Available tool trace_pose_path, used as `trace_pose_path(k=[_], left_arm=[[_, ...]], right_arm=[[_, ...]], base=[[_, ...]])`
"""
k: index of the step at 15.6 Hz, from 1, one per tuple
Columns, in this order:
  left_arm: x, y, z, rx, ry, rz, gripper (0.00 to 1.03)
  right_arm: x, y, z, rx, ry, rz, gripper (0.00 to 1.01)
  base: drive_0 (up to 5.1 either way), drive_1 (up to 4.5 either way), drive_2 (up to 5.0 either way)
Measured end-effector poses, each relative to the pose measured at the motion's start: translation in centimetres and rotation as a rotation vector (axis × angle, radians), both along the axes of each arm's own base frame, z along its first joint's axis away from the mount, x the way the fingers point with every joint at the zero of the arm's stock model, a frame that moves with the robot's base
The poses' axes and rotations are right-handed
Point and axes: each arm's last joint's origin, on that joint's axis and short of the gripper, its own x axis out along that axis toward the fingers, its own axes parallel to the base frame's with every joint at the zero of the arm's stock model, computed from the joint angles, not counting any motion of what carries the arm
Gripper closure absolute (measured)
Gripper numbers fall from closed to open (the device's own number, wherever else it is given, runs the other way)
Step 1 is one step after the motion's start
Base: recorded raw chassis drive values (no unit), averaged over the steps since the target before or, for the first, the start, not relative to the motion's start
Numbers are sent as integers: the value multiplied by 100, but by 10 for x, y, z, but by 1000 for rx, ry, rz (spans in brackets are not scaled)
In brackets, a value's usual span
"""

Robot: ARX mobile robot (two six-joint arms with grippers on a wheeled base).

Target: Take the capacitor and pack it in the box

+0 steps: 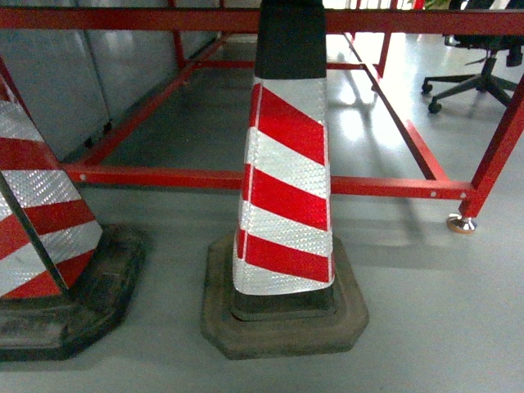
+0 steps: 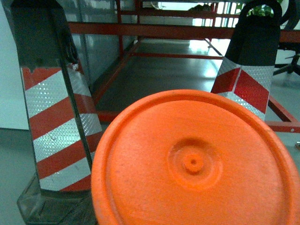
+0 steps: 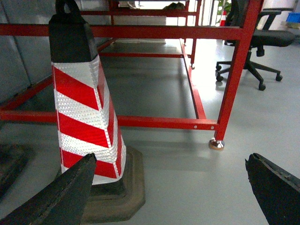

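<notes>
The right jaws (image 3: 171, 187) stand wide apart with nothing between them: two dark, pointed fingers (image 3: 61, 194) enter the right wrist view from its lower corners, over bare grey floor (image 3: 187, 178). The left jaws cannot be made out; in the left wrist view a large round orange disc (image 2: 194, 161), with a raised rim and a small hub at its centre, fills the lower part of the picture and hides whatever lies behind it, so I cannot tell how they stand.

The orange disc looks to be the capacitor; the pink box does not appear in any view.

In the head view a red-and-white striped traffic cone (image 1: 286, 188) with a black top stands upright on a dark, squarish rubber base, near the middle of the picture. A second striped cone (image 1: 37, 221) stands to its left, partly cut off by the edge. Behind both runs a red metal frame (image 1: 385, 187), low to the floor, with a round foot at one corner. A black office chair (image 1: 475, 78) on castors sits at the upper right.
</notes>
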Motion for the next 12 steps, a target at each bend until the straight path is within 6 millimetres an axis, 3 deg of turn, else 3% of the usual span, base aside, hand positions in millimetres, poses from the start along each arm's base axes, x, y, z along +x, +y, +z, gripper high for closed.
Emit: trace_pose_path(k=[12], left_arm=[[0,0,0,9,-1,1,59]], right_arm=[[0,0,0,0,0,0,3]], base=[[0,0,0]])
